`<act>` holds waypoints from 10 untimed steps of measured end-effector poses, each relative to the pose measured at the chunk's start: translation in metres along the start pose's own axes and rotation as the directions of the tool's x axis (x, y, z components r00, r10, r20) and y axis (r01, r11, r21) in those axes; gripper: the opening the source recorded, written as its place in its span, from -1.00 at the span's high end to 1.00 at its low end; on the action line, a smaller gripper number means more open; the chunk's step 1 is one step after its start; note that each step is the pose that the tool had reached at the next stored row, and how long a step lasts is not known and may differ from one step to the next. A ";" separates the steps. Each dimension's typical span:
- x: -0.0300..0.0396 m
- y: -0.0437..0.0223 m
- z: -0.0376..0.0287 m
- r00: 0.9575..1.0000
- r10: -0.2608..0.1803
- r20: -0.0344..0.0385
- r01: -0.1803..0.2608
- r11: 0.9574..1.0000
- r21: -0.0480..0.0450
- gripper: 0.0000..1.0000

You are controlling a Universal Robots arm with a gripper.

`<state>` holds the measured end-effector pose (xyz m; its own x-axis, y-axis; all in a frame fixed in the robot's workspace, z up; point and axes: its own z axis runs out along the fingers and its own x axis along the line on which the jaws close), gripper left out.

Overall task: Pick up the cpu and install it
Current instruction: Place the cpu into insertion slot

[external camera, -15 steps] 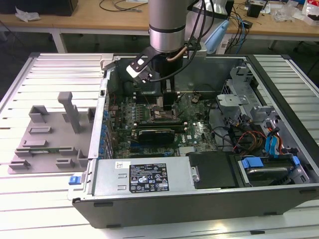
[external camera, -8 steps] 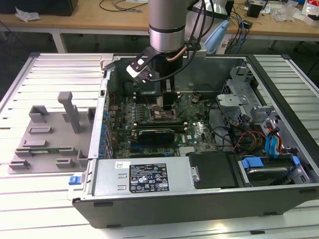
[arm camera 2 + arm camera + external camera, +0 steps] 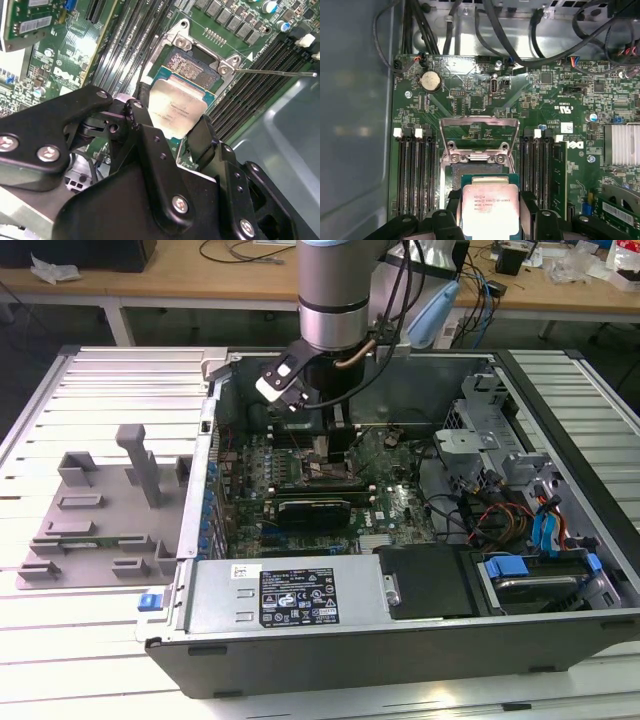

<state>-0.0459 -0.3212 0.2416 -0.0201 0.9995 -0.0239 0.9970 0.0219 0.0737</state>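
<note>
Surface (image 3: 100, 380): pale slatted metal panels, carrying an open computer case (image 3: 400, 650) at the centre of the exterior view. Room: a wooden bench (image 3: 200, 280) along the upper edge of that view, strewn with cables and small items. At the exterior view's left, beside the case: grey plastic fixture (image 3: 100, 520) with upright slotted blocks. Inside the case: power supply (image 3: 290, 595) along the lower edge, a drive with blue tabs (image 3: 530, 575) at lower right, green motherboard (image 3: 390, 500) in the middle. Arm (image 3: 335, 300) comes down from the top centre into the case, with the gripper (image 3: 330, 455) low over the board. The jaws are clenched on two opposite edges of the cpu (image 3: 487, 207), metal plate up. The cpu is held off to one side of the open socket (image 3: 479, 167), over only part of it; it does not rest in it. Around it: raised load plate (image 3: 479, 127), thin retention lever (image 3: 275, 73), black memory slots (image 3: 415, 175) on both sides, coin battery (image 3: 431, 80), finned heatsink (image 3: 622, 145), black cables (image 3: 520, 40) crossing the board's far edge.
</note>
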 end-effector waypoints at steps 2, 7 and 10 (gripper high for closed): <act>0.0000 0.0000 0.0001 1.000 0.000 0.000 0.000 1.000 0.000 -0.09; 0.0001 -0.0003 0.0037 1.000 0.000 0.000 0.000 1.000 0.000 -0.09; 0.0001 -0.0003 0.0038 1.000 0.000 0.000 0.000 1.000 0.000 -0.09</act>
<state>-0.0459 -0.3211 0.2378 -0.0202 0.9995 -0.0239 0.9970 0.0220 0.0737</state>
